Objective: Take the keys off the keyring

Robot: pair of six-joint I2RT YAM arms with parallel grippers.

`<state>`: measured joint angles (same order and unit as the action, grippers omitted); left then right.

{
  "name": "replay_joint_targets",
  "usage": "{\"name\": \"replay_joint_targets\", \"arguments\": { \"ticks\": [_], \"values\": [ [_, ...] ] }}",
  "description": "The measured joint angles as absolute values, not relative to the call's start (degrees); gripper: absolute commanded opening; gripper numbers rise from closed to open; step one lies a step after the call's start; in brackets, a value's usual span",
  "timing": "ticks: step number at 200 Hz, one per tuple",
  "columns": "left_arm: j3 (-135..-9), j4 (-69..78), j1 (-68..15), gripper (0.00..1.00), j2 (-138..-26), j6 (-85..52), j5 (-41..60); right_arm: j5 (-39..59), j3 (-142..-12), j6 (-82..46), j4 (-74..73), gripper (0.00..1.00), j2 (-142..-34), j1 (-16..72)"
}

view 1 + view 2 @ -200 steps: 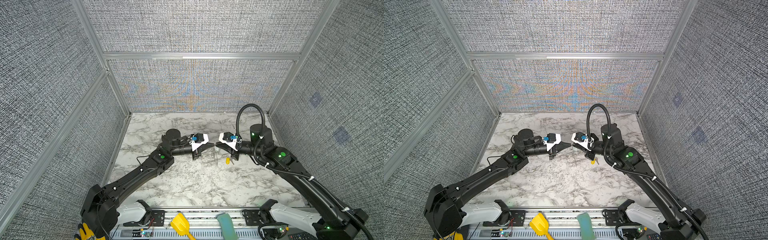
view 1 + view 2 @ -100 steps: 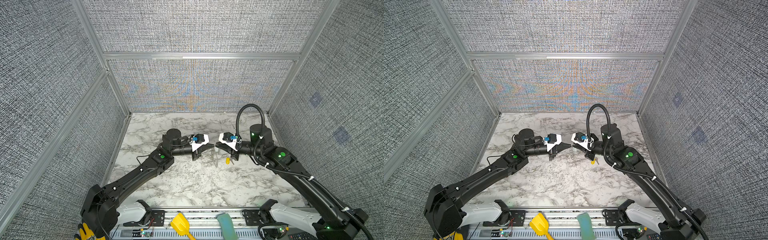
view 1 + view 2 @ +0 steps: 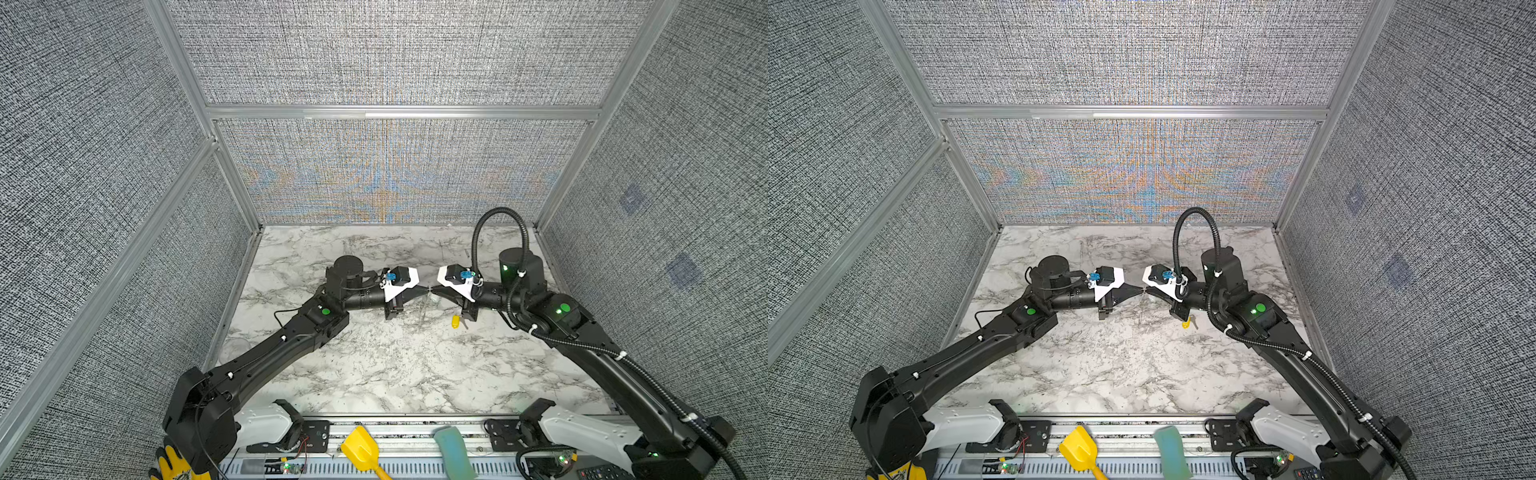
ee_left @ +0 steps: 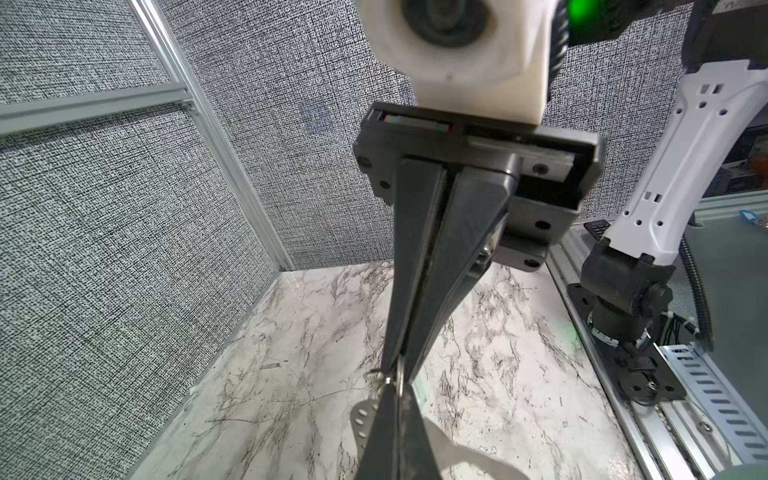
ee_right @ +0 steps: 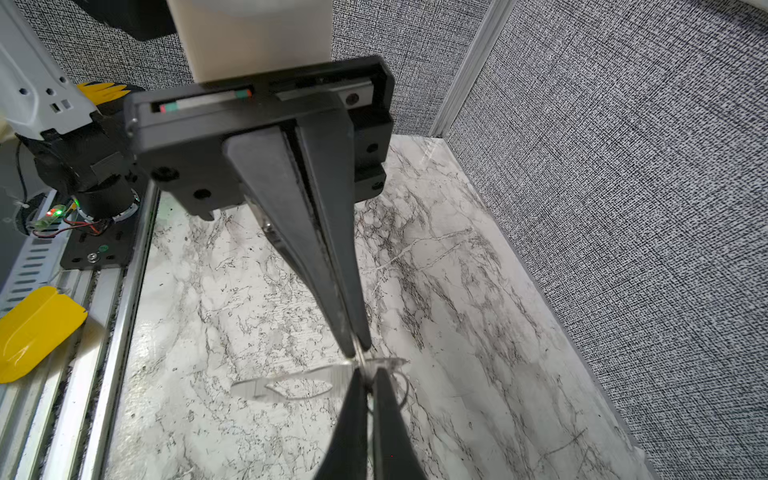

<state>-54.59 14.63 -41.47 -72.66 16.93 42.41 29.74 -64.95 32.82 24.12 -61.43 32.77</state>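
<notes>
Black left gripper point(image 3: 425, 289) and right gripper point(image 3: 433, 296) tip to tip, thin grey keyring point(image 3: 423, 311) dangling beneath, small yellow-tagged key point(image 3: 456, 322) on white marble tabletop point(image 3: 374, 365)

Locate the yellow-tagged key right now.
In both top views the yellow-tagged key lies on the marble tabletop, right of centre, just nearer the camera than the right pincer, apart from the keyring.

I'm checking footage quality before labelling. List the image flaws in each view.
In both top views, rainbow moiré streaks the back wall. In the left wrist view, the near white camera housing is out of focus. In the right wrist view, the keyring looks smeared and faint against the marble table.
</notes>
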Motion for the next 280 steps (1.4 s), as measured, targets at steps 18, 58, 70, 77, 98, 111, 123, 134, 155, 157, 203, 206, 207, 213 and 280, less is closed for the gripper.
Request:
{"name": "replay_joint_targets", "arguments": {
  "ticks": [18, 58, 70, 77, 98, 111, 123, 134, 155, 157, 203, 206, 207, 213, 280],
  "values": [
    [-55.05, 13.96, -41.47, 0.00, -72.75, 17.39, 42.46, 29.69, -64.95, 32.84, 24.23, 0.00, -61.14, 32.77],
    [-57.17, 8.38, -41.50, 0.35, -71.77, 21.71, 38.54, 28.95, -65.47, 32.82, 26.89, 0.00, -61.12, 32.77],
    [-58.11, 6.00, -41.50, 0.35, -70.91, 24.49, 36.84, 28.60, -66.15, 32.84, 28.08, 0.00, -61.43, 32.77],
    [-58.67, 4.58, -41.60, 0.35, -70.57, 25.87, 35.86, 28.34, -66.59, 32.84, 28.73, 0.00, -61.69, 32.69],
    [-60.47, -0.56, -42.48, 0.35, -69.82, 31.09, 31.92, 27.38, -68.36, 32.82, 31.38, 0.00, -62.94, 32.67],
    [-61.28, -2.87, -43.62, 0.35, -69.65, 34.04, 29.65, 26.96, -69.28, 32.80, 32.62, 0.00, -63.77, 32.67],
    [-61.82, -4.62, -45.10, 0.35, -69.65, 36.71, 27.35, 26.74, -69.91, 32.75, 33.93, 0.00, -64.40, 32.67],
    [-62.17, -5.85, -46.30, 0.35, -69.67, 38.83, 25.17, 26.57, -70.32, 32.62, 34.70, 0.00, -64.86, 32.67],
    [-62.59, -6.90, -48.25, 0.33, -69.84, 41.95, 21.43, 26.35, -70.87, 32.45, 35.86, 0.00, -65.36, 32.67],
    [-62.61, -6.96, -48.40, 0.33, -69.87, 42.22, 21.15, 26.35, -70.87, 32.34, 35.97, 0.00, -65.39, 32.67],
    [-63.31, -7.44, -51.68, 0.29, -71.33, 46.19, 14.70, 26.39, -70.91, 31.99, 37.10, 0.00, -65.69, 32.73],
    [-63.33, -7.42, -51.83, 0.29, -71.44, 46.39, 14.50, 26.39, -70.91, 31.97, 37.10, 0.00, -65.69, 32.73],
    [-63.33, -7.40, -51.90, 0.28, -71.48, 46.41, 14.39, 26.39, -70.91, 31.97, 37.10, 0.00, -65.69, 32.73],
    [-63.42, -7.44, -52.21, 0.28, -71.70, 46.50, 13.58, 26.41, -70.91, 31.97, 37.10, 0.00, -65.71, 32.73],
    [-64.40, -7.44, -54.04, 0.23, -73.36, 48.25, 9.06, 26.63, -70.91, 31.79, 37.32, 0.00, -66.04, 32.80]
  ]
}}
